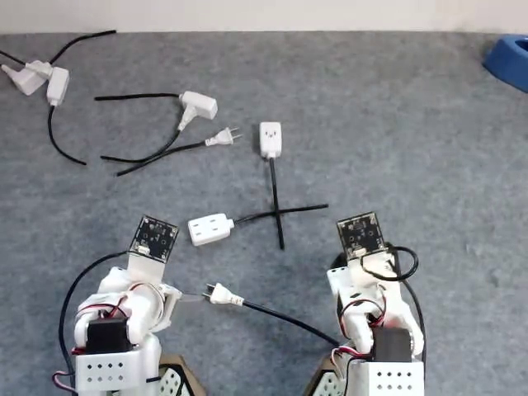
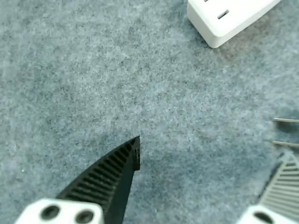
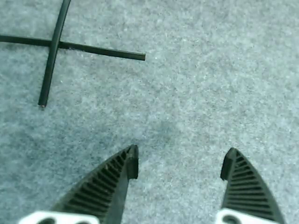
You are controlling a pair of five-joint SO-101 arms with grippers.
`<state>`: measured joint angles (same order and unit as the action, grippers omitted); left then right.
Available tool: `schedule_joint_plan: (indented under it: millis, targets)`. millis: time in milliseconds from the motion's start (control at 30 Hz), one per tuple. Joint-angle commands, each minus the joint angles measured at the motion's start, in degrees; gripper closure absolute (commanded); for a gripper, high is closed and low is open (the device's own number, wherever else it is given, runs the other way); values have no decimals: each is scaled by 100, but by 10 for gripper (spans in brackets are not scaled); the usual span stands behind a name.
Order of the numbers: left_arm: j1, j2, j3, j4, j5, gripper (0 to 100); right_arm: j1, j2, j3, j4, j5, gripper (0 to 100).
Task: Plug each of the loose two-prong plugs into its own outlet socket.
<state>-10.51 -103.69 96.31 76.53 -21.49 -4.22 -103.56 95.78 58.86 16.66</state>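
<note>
**Both pincers open above the grey mat, two plugs lying unplugged**

Nearest me, the two arms sit at the bottom of the high view, left arm in the lower left, right arm in the lower right. The left gripper [image 2: 212,151] is spread wide with nothing between its fingers, low over the grey mat [image 1: 445,165]. The right gripper [image 3: 182,151] is open too and holds nothing.

Between the arms lies a loose plug [image 1: 218,293], its two prongs [image 2: 286,127] just beside one finger of the left gripper. Its black cable runs off toward the base of the right arm.

A little farther up, just left of centre, rests a white socket block [image 1: 209,228]. Its cable crosses another black cable [image 3: 53,44] in an X ahead of the right gripper. That other cable leads up to a second socket [image 1: 270,139] in the upper middle of the frame.

Just left of that socket lies a second plug [image 1: 223,137], prongs pointing at it but apart from it. A white socket with a plug [image 1: 199,105] in it sits above and to the left.

In the far upper left corner several white pieces [image 1: 37,78] lie together; I cannot tell whether they are joined. A blue object [image 1: 507,62] pokes in at the upper right edge
</note>
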Motion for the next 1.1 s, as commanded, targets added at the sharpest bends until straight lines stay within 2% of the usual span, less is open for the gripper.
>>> schedule_joint_plan:
  millis: [0, 700, 800, 900, 967, 1067]
  targets:
    - [75, -4, 84, 70, -44, 582, 66, -13, 813, 22, -9, 717]
    - [40, -13, 84, 26, -44, 580, 48, -40, 813, 22, -18, 717]
    - [-268, -13, 84, 26, -62, 582, 40, -57, 813, 189, -9, 717]
    - [-769, -22, 84, -193, -554, 580, 92, -57, 813, 259, -9, 717]
    - [-919, -4, 84, -554, -888, 582, 268, -57, 813, 207, -9, 717]
    - [-1042, -22, 84, -791, -905, 582, 708, -57, 804, 119, 0, 717]
